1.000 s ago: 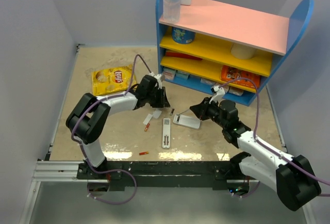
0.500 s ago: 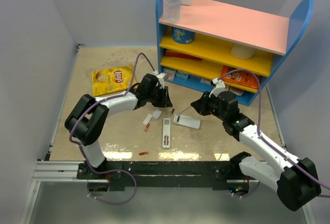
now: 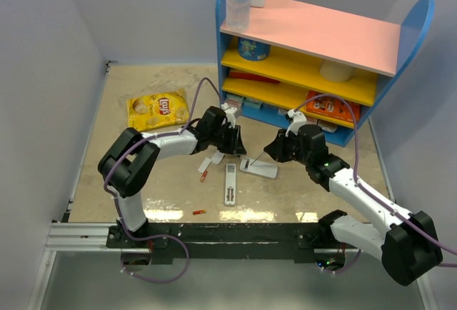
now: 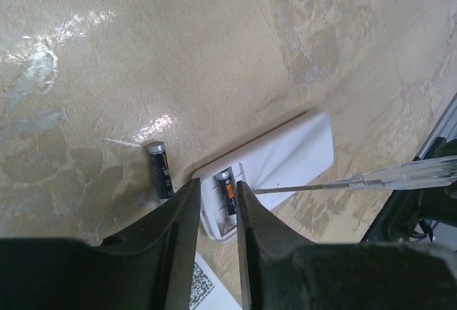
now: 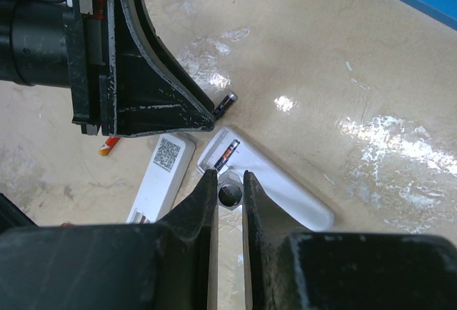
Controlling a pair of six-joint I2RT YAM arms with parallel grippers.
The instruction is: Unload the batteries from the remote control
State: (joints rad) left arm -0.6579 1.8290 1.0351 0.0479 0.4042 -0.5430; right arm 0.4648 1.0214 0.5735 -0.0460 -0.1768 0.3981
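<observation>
The slim white remote control [image 3: 230, 181] lies back up, its QR label showing in the right wrist view [image 5: 166, 178]. Two red-orange batteries lie loose on the table, one [image 3: 203, 176] left of it and one [image 3: 199, 212] near the front edge. My left gripper [image 4: 218, 185] hovers narrowly open over the open slot of a wider white slab device [image 4: 285, 156], nothing between its fingers. A black battery [image 4: 227, 197] sits in that slot; another [image 4: 160, 171] lies beside it. My right gripper [image 5: 229, 176] is shut on a clear-handled stick tool [image 4: 385, 176] whose tip touches the slab.
A small white cover piece [image 3: 211, 160] lies left of the slim remote. A yellow chips bag [image 3: 156, 108] sits at the back left. A blue, yellow and pink shelf unit [image 3: 314, 38] stands close behind both grippers.
My left gripper has moved right, from beside the cover piece to over the slab's slot end. The right gripper has turned slightly in place with the tool.
</observation>
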